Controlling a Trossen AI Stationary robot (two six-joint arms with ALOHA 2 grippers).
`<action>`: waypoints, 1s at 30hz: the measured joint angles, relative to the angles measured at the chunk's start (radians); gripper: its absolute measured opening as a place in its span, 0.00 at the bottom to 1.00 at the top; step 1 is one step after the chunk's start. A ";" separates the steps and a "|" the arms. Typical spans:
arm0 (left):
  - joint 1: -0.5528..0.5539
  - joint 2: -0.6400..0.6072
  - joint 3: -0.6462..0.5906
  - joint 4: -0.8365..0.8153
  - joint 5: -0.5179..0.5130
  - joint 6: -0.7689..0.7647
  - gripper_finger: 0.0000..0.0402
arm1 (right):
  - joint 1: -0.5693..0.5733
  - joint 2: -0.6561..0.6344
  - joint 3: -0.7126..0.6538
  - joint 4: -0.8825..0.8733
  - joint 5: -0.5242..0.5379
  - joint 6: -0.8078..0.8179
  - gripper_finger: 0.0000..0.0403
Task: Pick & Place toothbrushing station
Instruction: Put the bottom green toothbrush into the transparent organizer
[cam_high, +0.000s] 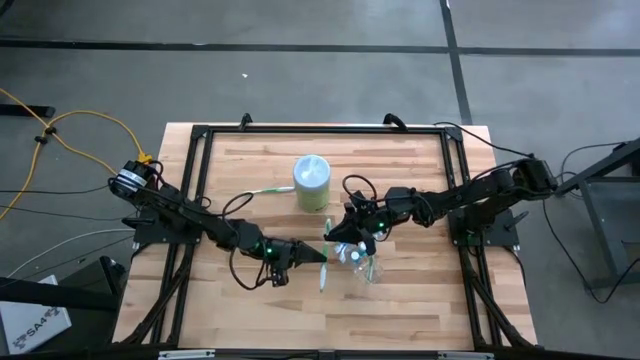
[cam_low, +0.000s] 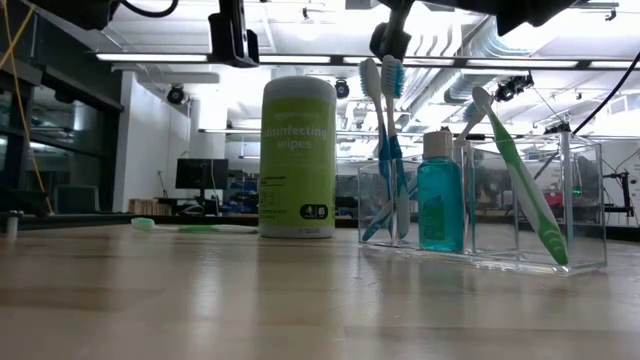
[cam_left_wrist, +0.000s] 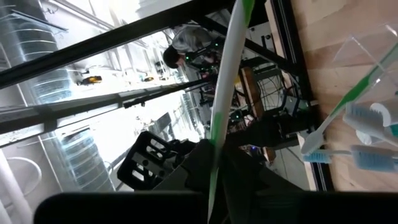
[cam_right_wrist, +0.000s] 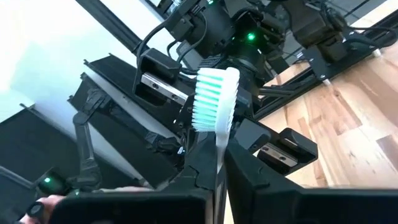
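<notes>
At centre right of the low view stands the clear container (cam_low: 520, 215), already holding brushes. The left gripper (cam_high: 300, 254) clamps a green-white toothbrush (cam_left_wrist: 225, 93); let go and leave it to the right gripper. The right gripper (cam_high: 345, 232) pinches the same toothbrush (cam_right_wrist: 214, 102).

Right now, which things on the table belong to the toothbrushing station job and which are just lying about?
Job:
clear organizer
blue toothbrushes
blue bottle
green toothbrush in organizer
toothbrush in both end effectors
green toothbrush lying flat

Lying about:
wipes canister
</notes>
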 joint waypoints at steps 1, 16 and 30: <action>-0.004 0.000 0.000 0.000 0.000 -0.002 0.06 | 0.000 0.000 0.000 0.000 -0.004 0.001 0.02; -0.021 0.000 0.000 0.009 0.023 -0.006 0.14 | 0.001 0.000 0.000 0.021 -0.036 0.028 0.01; -0.039 0.001 -0.001 0.015 0.025 -0.027 0.16 | 0.026 0.000 0.000 0.018 -0.044 0.029 0.01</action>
